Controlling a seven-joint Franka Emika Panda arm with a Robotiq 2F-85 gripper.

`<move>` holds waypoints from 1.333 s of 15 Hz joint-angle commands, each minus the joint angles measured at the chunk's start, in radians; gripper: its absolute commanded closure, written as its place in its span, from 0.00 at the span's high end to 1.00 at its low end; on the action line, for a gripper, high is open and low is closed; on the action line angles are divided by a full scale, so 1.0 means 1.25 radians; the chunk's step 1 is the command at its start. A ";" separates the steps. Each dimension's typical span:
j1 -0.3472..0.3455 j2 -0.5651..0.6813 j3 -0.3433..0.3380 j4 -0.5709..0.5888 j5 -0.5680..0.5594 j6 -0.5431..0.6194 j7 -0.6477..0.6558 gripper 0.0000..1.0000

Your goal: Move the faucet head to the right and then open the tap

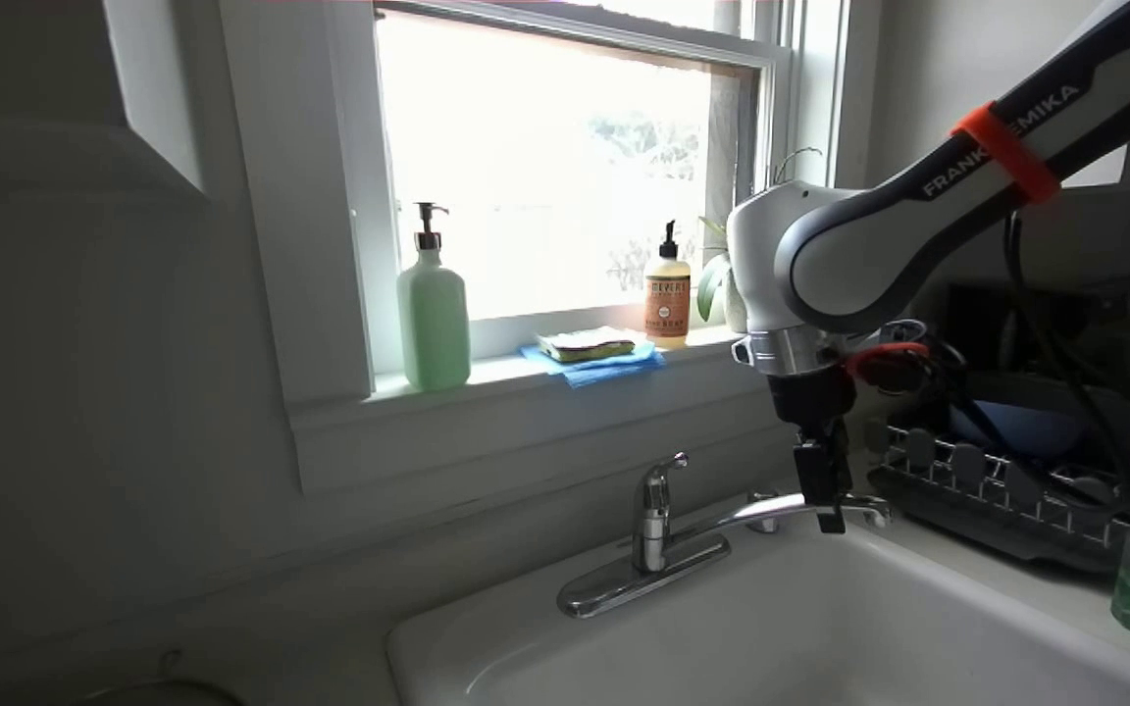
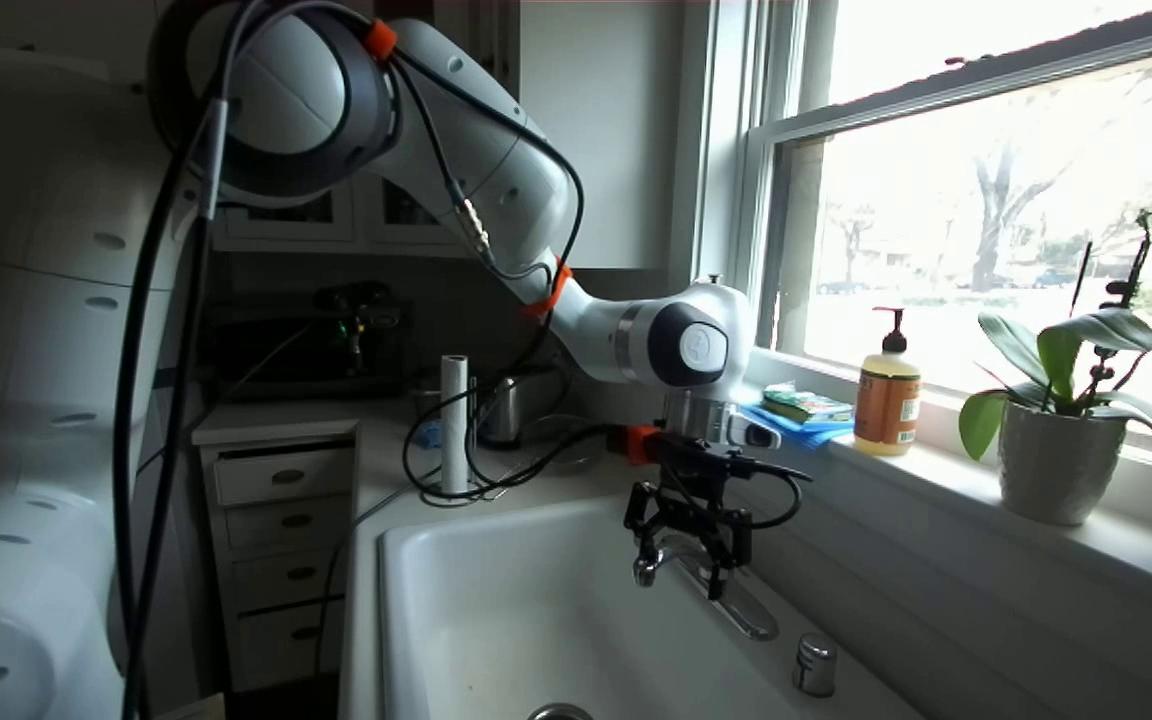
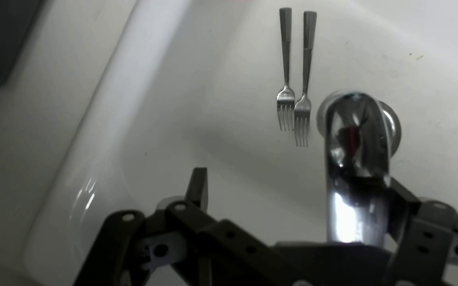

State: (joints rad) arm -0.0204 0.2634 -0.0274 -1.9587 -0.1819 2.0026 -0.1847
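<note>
The faucet head [image 1: 791,504], a long chrome spout, reaches over the sink. It also shows in the wrist view [image 3: 356,143] and in an exterior view [image 2: 678,550]. The tap [image 1: 653,520] is an upright chrome column with a small lever on top; the gripper mostly hides it in an exterior view. My gripper [image 1: 828,515] points down over the spout near its tip. In the wrist view the gripper [image 3: 298,184] is open with the spout between its fingers. The spout lies close against the right finger, perhaps touching; a wide gap separates it from the left finger.
The white sink [image 2: 456,620] holds two forks [image 3: 286,95] and a drain [image 3: 392,123]. A small chrome stub [image 2: 816,665] stands on its rim. A dish rack [image 1: 1006,490] stands beside the sink. Soap bottles [image 1: 435,314], a sponge [image 1: 587,343] and a potted plant [image 2: 1061,460] line the windowsill.
</note>
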 commanded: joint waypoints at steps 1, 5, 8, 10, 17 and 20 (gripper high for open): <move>-0.010 -0.033 0.002 -0.025 -0.003 0.012 -0.028 1.00; 0.005 -0.076 0.016 -0.038 0.012 0.014 0.003 1.00; 0.020 -0.109 0.032 -0.044 0.036 0.024 0.050 1.00; 0.037 -0.120 0.044 -0.051 0.051 0.046 0.119 1.00; 0.095 -0.106 0.055 -0.126 -0.008 0.328 0.403 0.46; 0.113 -0.088 0.038 -0.153 -0.094 0.455 0.508 0.25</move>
State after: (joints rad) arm 0.0971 0.1476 0.0447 -2.1051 -0.1993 2.4390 0.3212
